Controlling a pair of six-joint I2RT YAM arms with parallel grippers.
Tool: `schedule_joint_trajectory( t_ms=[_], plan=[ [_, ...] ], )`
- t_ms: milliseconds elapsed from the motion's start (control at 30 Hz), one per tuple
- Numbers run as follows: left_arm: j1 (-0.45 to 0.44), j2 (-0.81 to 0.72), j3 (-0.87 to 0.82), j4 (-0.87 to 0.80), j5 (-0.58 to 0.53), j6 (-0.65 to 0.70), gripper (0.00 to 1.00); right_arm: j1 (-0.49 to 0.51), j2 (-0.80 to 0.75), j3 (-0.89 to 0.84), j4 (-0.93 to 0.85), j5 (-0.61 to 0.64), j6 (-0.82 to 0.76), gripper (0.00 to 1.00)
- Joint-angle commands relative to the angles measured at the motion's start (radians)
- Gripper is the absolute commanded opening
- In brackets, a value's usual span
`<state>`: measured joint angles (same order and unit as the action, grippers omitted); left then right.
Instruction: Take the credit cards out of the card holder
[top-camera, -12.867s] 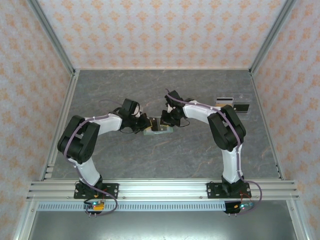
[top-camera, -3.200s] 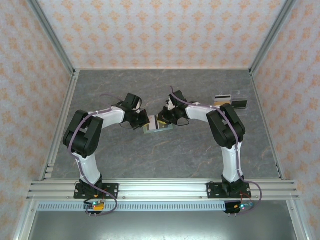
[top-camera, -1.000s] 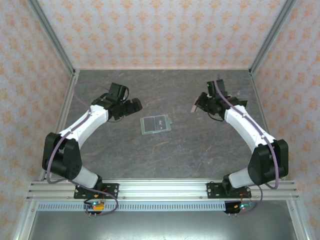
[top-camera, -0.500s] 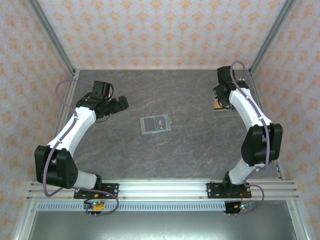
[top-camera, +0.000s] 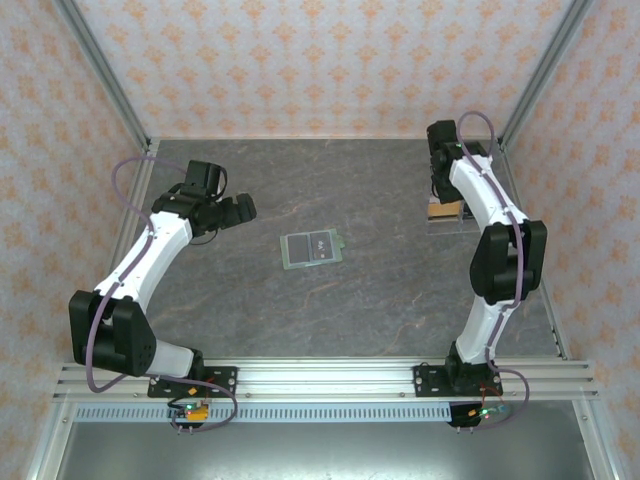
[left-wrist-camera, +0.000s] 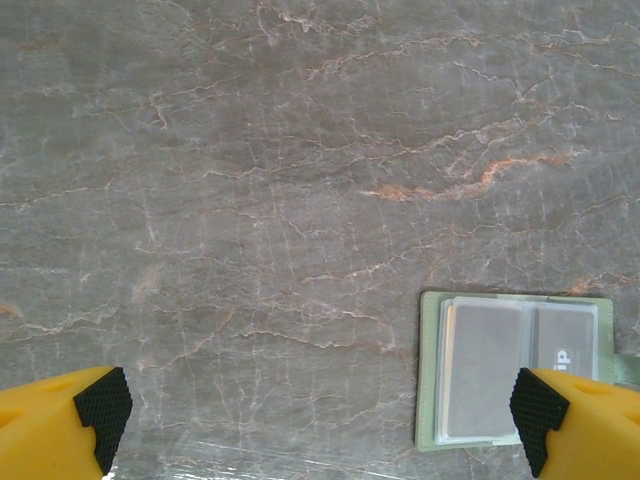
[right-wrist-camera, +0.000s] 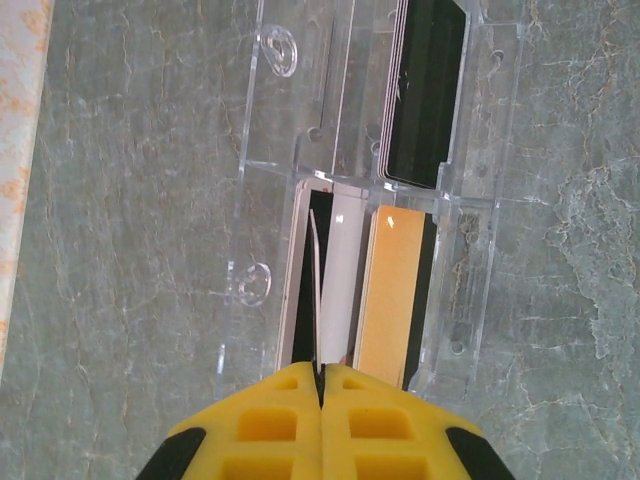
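Sage-green card holder (top-camera: 312, 247) lies on open table (top-camera: 400, 300), left hand (left-wrist-camera: 318, 410) spread wide, right hand (right-wrist-camera: 322, 385) pinching a credit card (right-wrist-camera: 315, 290) edge-on.

sage-green card holder (top-camera: 312, 247) open flat at centre, orange and dark credit cards (right-wrist-camera: 392, 290) far right

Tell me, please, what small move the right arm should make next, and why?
Probably open the right gripper to release its card. The shut jaws hold the card edge-on over a slot of the clear tray, beside the orange card lying there, so it seems lined up to drop in.
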<state>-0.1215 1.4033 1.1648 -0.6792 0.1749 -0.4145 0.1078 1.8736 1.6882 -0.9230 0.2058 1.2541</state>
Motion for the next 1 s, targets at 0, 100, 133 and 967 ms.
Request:
schedule_joint_trajectory(
  t_ms=[0,100,133,967],
  plan=[
    [0.011,0.023,0.032,-0.037,-0.036,0.026,1.00,-0.009,0.031,0.050,-0.066,0.061,0.060,0.00],
    [0.012,0.036,0.038,-0.044,-0.047,0.026,1.00,-0.010,0.041,0.067,-0.071,0.063,0.070,0.00],
    [0.013,0.041,0.038,-0.046,-0.046,0.026,1.00,-0.010,0.046,0.072,-0.083,0.066,0.081,0.00],
    [0.014,0.062,0.032,-0.049,-0.035,0.026,1.00,-0.025,0.109,0.068,-0.066,-0.012,0.147,0.04]
  ],
)
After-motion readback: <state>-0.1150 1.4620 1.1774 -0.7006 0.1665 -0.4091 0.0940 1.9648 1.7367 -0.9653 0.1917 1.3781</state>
